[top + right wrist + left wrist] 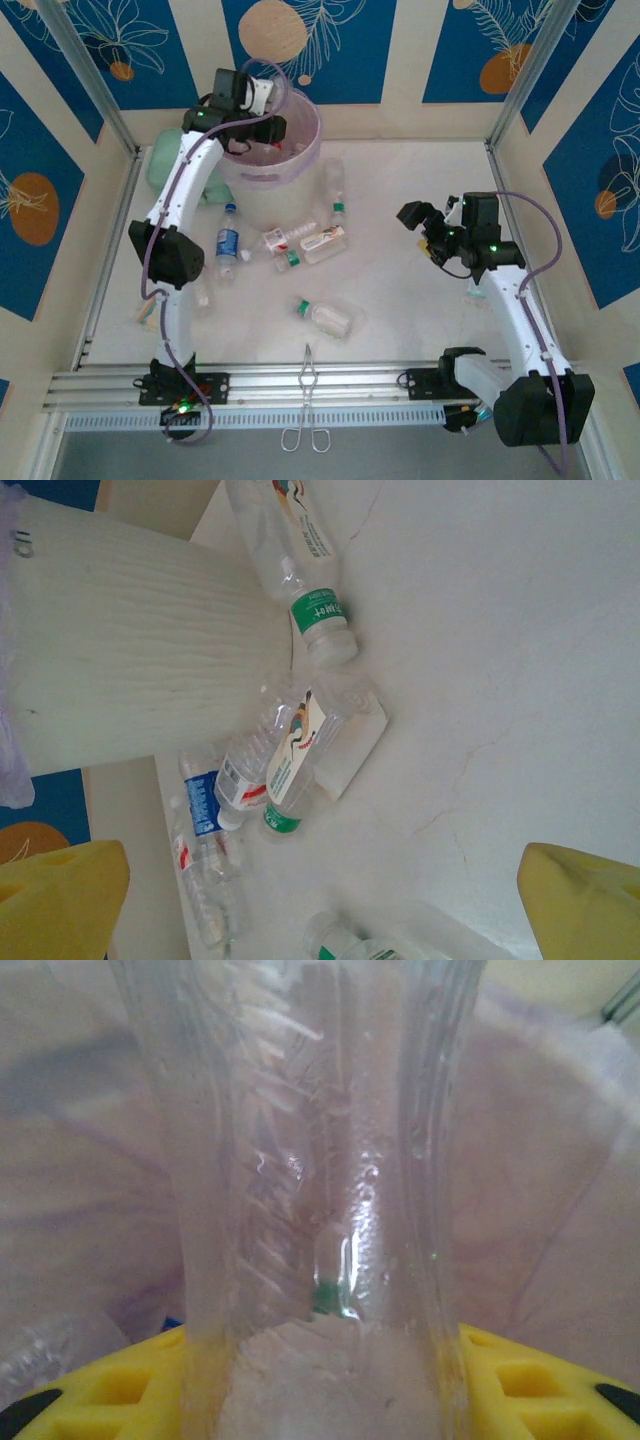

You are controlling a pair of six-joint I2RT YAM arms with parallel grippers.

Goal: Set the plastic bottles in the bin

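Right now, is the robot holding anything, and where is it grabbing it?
The left gripper clamps a clear bottle by its body over the bin; the right gripper holds nothing.

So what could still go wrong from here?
The left arm holds a clear bottle in its jaws over the left side of the bin; if it is released off-centre, it might hit the rim and bounce out. The loose bag could snag the jaws. The bottles lie bunched together, so the right arm, jaws open, may nudge or grab two.
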